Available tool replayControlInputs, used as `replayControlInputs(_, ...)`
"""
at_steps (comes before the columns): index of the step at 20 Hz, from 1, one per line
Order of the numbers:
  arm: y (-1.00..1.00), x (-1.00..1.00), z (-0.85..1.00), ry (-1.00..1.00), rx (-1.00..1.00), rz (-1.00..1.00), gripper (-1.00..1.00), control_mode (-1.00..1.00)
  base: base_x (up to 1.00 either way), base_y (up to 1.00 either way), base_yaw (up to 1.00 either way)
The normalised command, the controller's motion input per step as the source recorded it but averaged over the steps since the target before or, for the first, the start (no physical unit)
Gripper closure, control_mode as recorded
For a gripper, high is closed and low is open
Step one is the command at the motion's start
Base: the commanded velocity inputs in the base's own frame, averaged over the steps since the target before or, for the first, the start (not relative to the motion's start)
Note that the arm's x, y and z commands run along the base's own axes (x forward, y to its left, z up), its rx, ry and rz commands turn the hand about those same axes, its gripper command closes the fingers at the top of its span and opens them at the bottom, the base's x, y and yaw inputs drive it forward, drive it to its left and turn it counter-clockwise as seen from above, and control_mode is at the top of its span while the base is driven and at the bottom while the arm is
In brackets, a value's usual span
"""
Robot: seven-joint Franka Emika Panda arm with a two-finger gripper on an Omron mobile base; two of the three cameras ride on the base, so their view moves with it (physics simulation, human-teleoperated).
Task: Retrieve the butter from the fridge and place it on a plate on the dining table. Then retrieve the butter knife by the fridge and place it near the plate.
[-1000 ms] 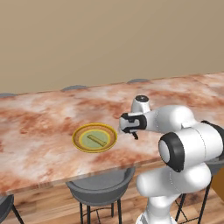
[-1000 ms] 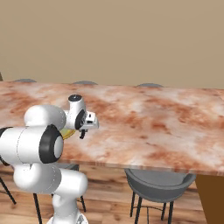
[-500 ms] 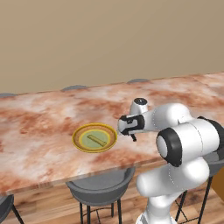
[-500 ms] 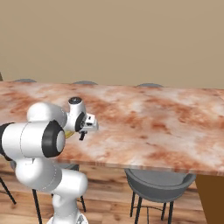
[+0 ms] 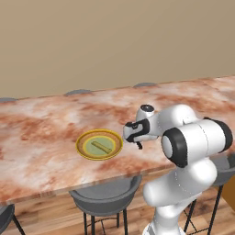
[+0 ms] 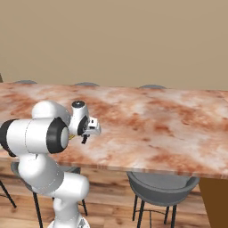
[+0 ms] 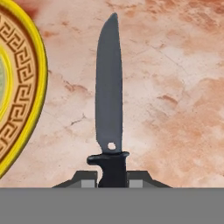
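item: pale-yellow butter stick (image 5: 97, 147), already on round yellow-rimmed plate (image 5: 82, 148), marbled dining table (image 5: 41, 133). our gripper (image 7: 112, 178) pinches slim dark butter knife (image 7: 109, 105) beside the plate; we judge only setting down remains.

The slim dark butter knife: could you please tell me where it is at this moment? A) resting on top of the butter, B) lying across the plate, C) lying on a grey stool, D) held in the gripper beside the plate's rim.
D: the hand view shows the gripper shut on the slim dark butter knife, its blade over the marbled dining table beside the round yellow-rimmed plate.
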Motion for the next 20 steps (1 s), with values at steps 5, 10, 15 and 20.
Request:
replayControlInputs(5, 0.0, 0.08, -0.06, 0.0, 0.0, 0.0, -1.0, -1.0, 0.0, 0.0, 0.0)
replayControlInputs(10, 0.0, 0.04, 0.0, 0.0, 0.0, 0.0, -1.0, -1.0, 0.0, 0.0, 0.0)
replayControlInputs(15, 0.0, 0.0, 0.0, -0.01, 0.0, 0.0, -1.0, -1.0, 0.0, 0.0, 0.0)
replayControlInputs(20, 0.0, 0.0, 0.0, 0.0, 0.0, 0.0, -1.0, -1.0, 0.0, 0.0, 0.0)
